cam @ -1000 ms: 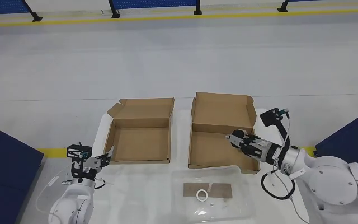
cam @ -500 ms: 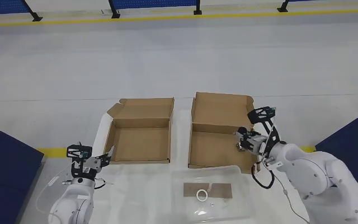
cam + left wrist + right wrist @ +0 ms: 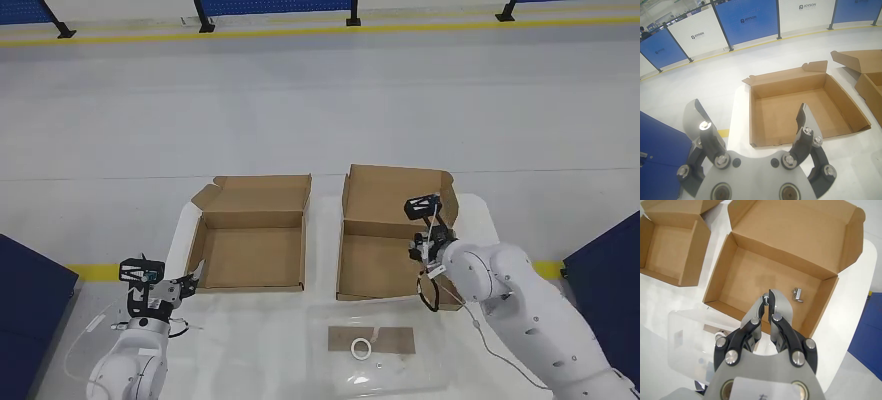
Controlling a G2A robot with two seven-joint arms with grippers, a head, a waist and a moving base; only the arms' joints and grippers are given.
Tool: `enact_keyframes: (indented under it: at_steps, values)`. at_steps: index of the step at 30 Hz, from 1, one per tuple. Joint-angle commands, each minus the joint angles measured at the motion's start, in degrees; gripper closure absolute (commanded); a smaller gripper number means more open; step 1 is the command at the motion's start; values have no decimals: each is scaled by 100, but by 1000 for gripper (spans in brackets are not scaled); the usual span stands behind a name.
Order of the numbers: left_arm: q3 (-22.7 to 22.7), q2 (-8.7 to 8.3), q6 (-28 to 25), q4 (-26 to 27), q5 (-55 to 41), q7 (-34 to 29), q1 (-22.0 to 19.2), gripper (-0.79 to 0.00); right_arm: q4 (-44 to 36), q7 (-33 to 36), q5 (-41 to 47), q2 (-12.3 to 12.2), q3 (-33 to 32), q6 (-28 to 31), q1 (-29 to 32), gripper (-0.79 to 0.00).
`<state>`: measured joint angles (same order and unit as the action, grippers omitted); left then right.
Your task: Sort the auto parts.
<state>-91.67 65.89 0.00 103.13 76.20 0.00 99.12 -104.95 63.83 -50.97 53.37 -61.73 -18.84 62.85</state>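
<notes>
My right gripper [image 3: 767, 298] is shut on a small silver bolt [image 3: 765, 298] and hangs over the right cardboard box [image 3: 728, 256], near its front wall. A small metal bracket [image 3: 797, 295] lies on that box's floor. In the top view the right gripper [image 3: 428, 252] sits above the right box [image 3: 372, 268]. My left gripper [image 3: 751, 115] stands open with nothing between its fingers, short of the left cardboard box [image 3: 791, 109]; in the top view this gripper [image 3: 180, 285] is at the table's near left. A white ring [image 3: 360, 348] lies in the clear tray [image 3: 420, 370].
The clear plastic tray [image 3: 685, 332] sits in front of the right box, with a brown card [image 3: 372, 340] under the ring. Both boxes have their lids folded back. A blue cabinet [image 3: 868, 332] stands off the table's right side, another [image 3: 657, 144] at the left.
The right arm has swung in from the table's right side to over the right box, the gripper turning to point down into it. The left arm has not moved.
</notes>
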Motion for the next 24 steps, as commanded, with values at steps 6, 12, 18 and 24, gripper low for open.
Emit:
enact_keyframes:
  at_steps: [6, 12, 18, 24]
  values:
    - [0, 0, 0, 0, 0, 0, 0, -785, 531, 21, 65, 114, 339, 93, -291, 0]
    - [0, 0, 0, 0, 0, 0, 0, -785, 531, 21, 65, 114, 339, 93, -291, 0]
    - [0, 0, 0, 0, 0, 0, 0, -785, 815, -92, -172, 166, 457, 3, -382, 0]
    - [0, 0, 0, 0, 0, 0, 0, -785, 1727, 65, -173, 435, 1031, -242, -1093, 0]
